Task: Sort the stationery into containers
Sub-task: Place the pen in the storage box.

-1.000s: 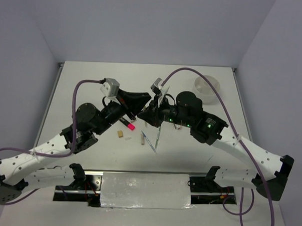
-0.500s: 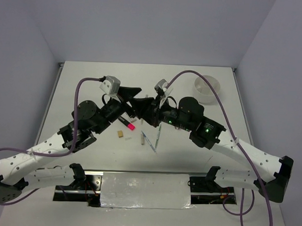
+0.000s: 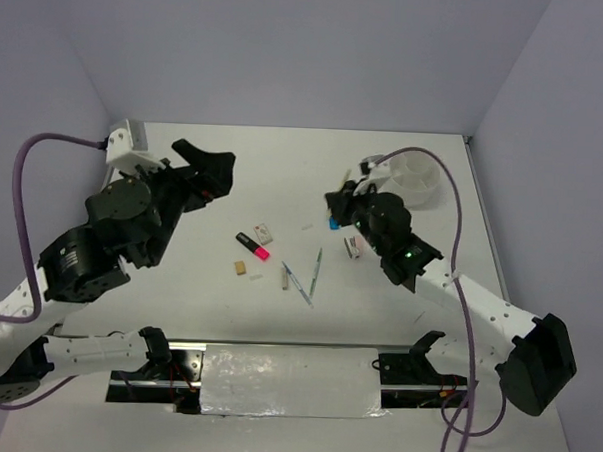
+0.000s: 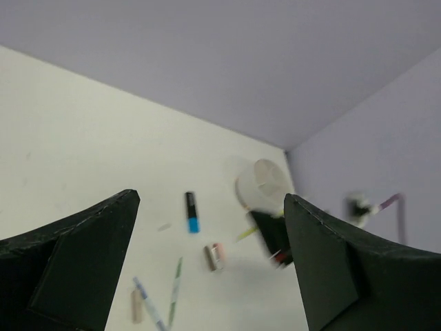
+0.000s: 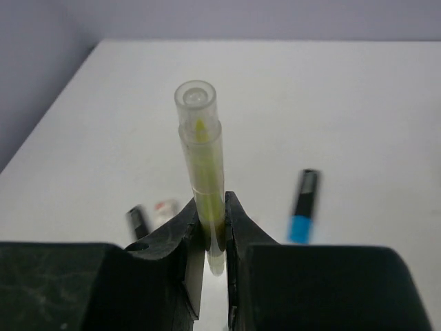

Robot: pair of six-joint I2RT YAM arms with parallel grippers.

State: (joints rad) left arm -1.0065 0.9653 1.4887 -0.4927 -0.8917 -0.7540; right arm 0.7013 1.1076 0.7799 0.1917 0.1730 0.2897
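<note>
My right gripper (image 5: 212, 222) is shut on a thin yellow stick (image 5: 202, 155) in a clear tube, which stands up between its fingers. In the top view the right gripper (image 3: 341, 202) hangs just left of the round white divided bowl (image 3: 416, 177). The left gripper (image 3: 222, 174) is far out to the left, open and empty; its wrist view looks between the wide jaws at the table. On the table lie a blue-and-black highlighter (image 4: 191, 212), a pink-and-black highlighter (image 3: 253, 246), two thin pens (image 3: 304, 278), a pinkish eraser (image 4: 216, 256), a tan eraser (image 3: 241, 267) and a white eraser (image 3: 284, 278).
A small white-and-red eraser (image 3: 264, 230) lies beside the pink highlighter. The purple cables (image 3: 451, 233) loop over both arms. Grey walls close the table on three sides, and the bowl stands near the back right corner.
The two grippers were together at the middle of the table. The left one has opened and swung back to the left; the right one has carried the yellow stick right, toward the bowl.
</note>
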